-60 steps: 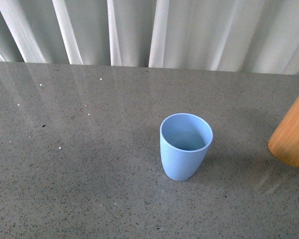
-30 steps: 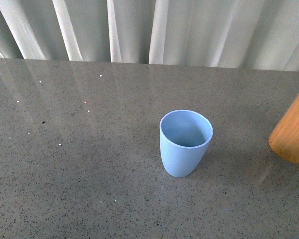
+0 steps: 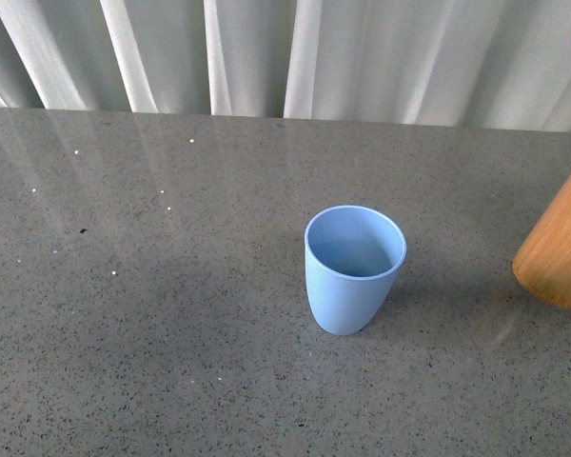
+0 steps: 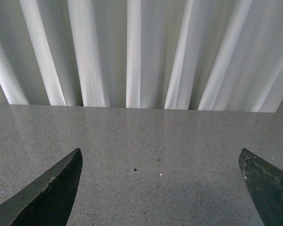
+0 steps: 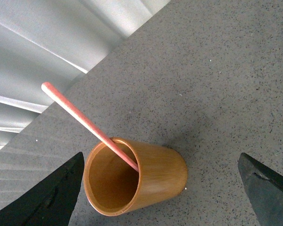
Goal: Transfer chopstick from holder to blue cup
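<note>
At the table's (image 3: 171, 333) right edge, the chopstick (image 5: 80, 119) leans in its holder (image 5: 160, 175), untouched; blue cup (image 3: 354, 271) empty. Right gripper (image 5: 160, 157) hangs spread wide over the holder, left gripper (image 4: 160, 153) spread too, so the whole transfer lies ahead.

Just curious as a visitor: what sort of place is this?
Likely a staged test table, not a kitchen: speckled grey tabletop, white curtain behind, just a blue cup and wooden holder.
</note>
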`<state>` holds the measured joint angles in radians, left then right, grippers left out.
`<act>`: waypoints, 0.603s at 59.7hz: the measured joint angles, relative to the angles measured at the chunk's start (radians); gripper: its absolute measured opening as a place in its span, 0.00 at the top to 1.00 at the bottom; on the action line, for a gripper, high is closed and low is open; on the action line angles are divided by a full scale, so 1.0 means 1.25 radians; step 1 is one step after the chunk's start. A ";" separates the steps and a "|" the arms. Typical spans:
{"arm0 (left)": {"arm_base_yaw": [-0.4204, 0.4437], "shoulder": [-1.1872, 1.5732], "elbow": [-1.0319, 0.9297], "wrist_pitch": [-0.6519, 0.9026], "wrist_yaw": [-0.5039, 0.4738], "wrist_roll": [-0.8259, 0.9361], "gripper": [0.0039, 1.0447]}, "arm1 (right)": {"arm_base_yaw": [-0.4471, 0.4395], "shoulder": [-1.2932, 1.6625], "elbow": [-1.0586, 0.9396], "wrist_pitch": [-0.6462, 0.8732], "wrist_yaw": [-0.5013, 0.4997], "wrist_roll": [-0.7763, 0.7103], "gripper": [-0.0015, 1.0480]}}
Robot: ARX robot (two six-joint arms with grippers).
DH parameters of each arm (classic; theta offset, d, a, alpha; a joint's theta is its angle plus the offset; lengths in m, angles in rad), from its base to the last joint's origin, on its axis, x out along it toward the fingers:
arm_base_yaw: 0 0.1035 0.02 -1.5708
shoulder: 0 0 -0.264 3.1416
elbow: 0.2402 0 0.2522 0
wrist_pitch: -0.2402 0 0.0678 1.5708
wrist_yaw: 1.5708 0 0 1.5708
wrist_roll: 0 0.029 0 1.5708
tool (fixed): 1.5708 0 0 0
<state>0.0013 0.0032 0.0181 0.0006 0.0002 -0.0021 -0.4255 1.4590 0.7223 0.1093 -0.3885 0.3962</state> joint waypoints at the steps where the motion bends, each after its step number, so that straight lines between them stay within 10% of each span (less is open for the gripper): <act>1: 0.000 0.000 0.000 0.000 0.000 0.000 0.06 | 0.006 -0.001 -0.003 0.017 0.013 -0.011 0.10; 18: 0.000 0.000 0.000 0.000 0.000 0.000 0.06 | 0.104 -0.071 -0.100 0.265 0.030 -0.393 0.10; 36: 0.000 0.000 0.000 0.000 0.000 0.000 0.06 | 0.082 0.008 -0.103 0.303 0.030 -0.475 0.10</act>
<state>0.0013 0.0032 0.0181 0.0006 -0.0002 -0.0021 -0.3225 1.4689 0.5938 0.4881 -0.3508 -0.1974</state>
